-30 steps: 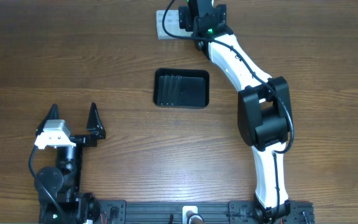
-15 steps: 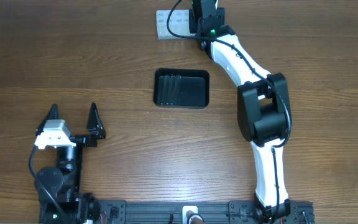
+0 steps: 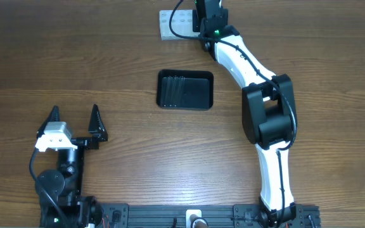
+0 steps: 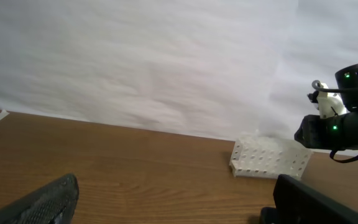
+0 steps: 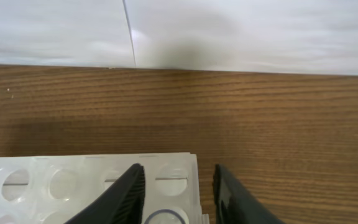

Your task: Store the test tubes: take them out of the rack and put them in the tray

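The white test tube rack (image 3: 171, 25) stands at the table's far edge, also seen as a holed block (image 4: 269, 159) in the left wrist view. My right gripper (image 5: 179, 194) is closing over the rack's (image 5: 73, 183) end, its fingers astride a hole that shows a round tube rim (image 5: 160, 216). The black tray (image 3: 160, 90) lies mid-table with several clear tubes (image 3: 175, 88) lying in its left half. My left gripper (image 3: 75, 119) rests open near the left arm's base, holding nothing.
Bare wooden tabletop surrounds the tray. A white backdrop (image 5: 241, 31) rises just behind the rack. The right arm (image 3: 243, 60) stretches diagonally from the bottom right past the tray's right side.
A second ago the right wrist covered part of the rack; it has hardly moved since. The left arm has stayed put.
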`<state>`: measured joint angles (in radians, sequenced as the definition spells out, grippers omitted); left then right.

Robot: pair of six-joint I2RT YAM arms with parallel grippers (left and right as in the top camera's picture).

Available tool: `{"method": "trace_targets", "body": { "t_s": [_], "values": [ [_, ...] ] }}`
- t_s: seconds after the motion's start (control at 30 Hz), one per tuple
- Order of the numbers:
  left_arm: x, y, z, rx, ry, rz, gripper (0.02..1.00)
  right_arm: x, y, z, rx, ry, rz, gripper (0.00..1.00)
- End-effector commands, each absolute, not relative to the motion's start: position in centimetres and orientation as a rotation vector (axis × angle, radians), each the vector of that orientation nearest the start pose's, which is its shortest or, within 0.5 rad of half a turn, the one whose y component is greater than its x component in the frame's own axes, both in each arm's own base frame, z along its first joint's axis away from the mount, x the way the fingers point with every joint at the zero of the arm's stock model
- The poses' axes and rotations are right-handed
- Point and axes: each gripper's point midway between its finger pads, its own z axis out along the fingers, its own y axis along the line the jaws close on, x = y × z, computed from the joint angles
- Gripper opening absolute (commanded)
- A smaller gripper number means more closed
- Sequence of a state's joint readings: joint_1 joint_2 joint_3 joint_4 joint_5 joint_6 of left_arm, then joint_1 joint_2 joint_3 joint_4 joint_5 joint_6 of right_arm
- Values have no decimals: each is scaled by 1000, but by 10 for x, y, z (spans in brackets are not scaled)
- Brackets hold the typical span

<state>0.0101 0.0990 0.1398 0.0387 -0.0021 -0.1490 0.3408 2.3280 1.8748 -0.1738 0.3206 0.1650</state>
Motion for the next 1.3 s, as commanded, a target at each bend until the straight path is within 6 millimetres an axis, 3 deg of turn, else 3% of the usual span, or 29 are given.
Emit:
{"method": "trace_targets", "body": {
  "t_s": [0.03, 0.53, 0.73, 0.9, 1.07, 1.13, 1.23, 1.3],
  "values": [
    [245, 2, 227, -103, 1489, -104, 998, 621, 168, 110, -18, 2163, -56, 261],
    [245, 2, 227, -103, 1489, -104, 998, 622, 169, 112, -17, 2153, -52, 115],
    [245, 2, 227, -103, 1489, -104, 998, 622, 168, 138, -6, 2108, -66, 112],
    [245, 2, 227, -103, 1489, -104, 998, 613, 165, 208, -9, 2005, -74, 112],
    [245, 2, 227, -103, 1489, -104, 998, 583, 159, 310, 15, 1864, -45, 115],
    [245, 2, 227, -103, 1489, -104, 998, 560, 157, 359, 24, 1803, -16, 108],
    [245, 2, 227, -103, 1489, -104, 998, 536, 156, 388, 19, 1784, 5, 106],
    [245, 2, 227, -103, 1489, -104, 998, 521, 159, 391, 23, 1816, 25, 102]
  ]
}}
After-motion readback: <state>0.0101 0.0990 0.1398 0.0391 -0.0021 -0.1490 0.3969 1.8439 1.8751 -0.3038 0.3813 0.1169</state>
